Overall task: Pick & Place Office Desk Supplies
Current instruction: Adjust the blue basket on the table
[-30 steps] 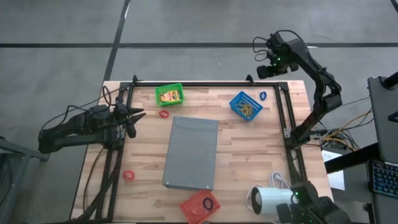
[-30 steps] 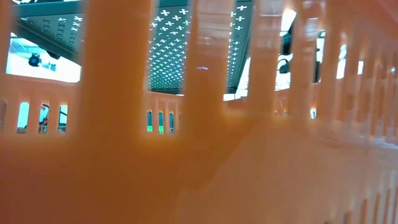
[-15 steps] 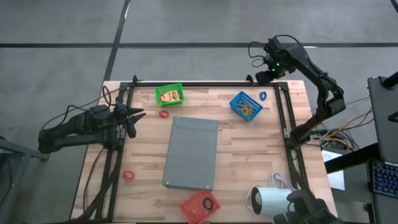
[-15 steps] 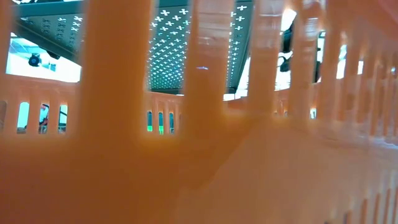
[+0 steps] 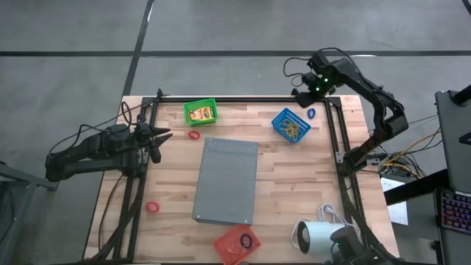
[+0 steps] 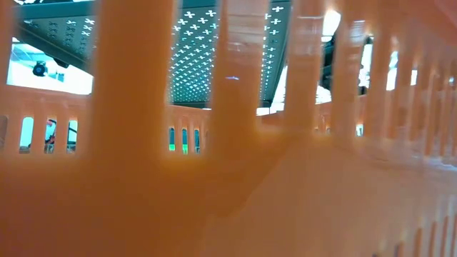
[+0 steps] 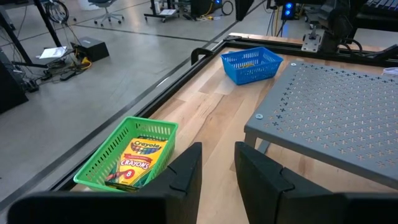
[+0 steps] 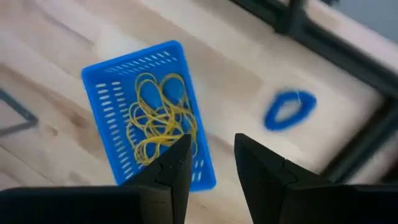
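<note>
High view, right pincer [image 5: 305,94] raised over far edge, spread, empty, left pincer [image 5: 163,138] parked, slightly spread.

My table [image 5: 176,193] is pale butcher-block wood with a black frame along its edges. Directly on it: a grey perforated stand on legs in the middle, a green basket [image 5: 200,112] and a blue basket [image 5: 290,125] toward the far edge, a red basket [image 5: 237,244] at the near edge — and a white cylinder [image 5: 318,238] beside it. Loose on the wood lie two red rubber rings [image 5: 194,135] [image 5: 152,207] and a blue rubber ring [image 5: 311,113].
</note>
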Action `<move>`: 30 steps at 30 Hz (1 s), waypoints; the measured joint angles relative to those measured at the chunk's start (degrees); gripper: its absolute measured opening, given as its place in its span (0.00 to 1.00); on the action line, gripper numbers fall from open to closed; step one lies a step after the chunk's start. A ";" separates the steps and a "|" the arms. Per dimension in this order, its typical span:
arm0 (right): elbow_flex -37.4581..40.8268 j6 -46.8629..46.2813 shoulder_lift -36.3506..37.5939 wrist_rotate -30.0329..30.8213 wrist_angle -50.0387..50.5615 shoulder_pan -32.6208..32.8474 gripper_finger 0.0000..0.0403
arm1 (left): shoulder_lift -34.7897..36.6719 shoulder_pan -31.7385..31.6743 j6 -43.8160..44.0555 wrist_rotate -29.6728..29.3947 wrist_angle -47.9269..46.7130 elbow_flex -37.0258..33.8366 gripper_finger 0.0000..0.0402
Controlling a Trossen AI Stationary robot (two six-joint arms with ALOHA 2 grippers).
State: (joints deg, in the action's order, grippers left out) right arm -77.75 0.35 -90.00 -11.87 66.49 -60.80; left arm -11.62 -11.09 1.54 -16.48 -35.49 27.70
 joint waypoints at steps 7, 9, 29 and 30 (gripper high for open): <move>4.10 4.27 -0.02 7.73 -7.74 4.22 0.29 | 0.02 0.00 0.01 0.00 0.01 -0.01 0.24; 4.87 6.16 -0.02 6.89 -7.51 5.21 0.29 | 0.02 0.00 0.00 0.01 0.01 -0.02 0.24; 16.08 4.14 -0.02 7.53 -10.52 8.84 0.29 | 0.02 0.00 0.00 0.02 -0.02 -0.02 0.24; 16.48 4.14 -0.02 7.52 -10.59 8.84 0.29 | 0.02 0.00 0.00 0.00 0.01 -0.02 0.24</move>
State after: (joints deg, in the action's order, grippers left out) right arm -61.27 4.49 -90.02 -4.35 55.91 -51.96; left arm -11.60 -11.09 1.54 -16.49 -35.48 27.68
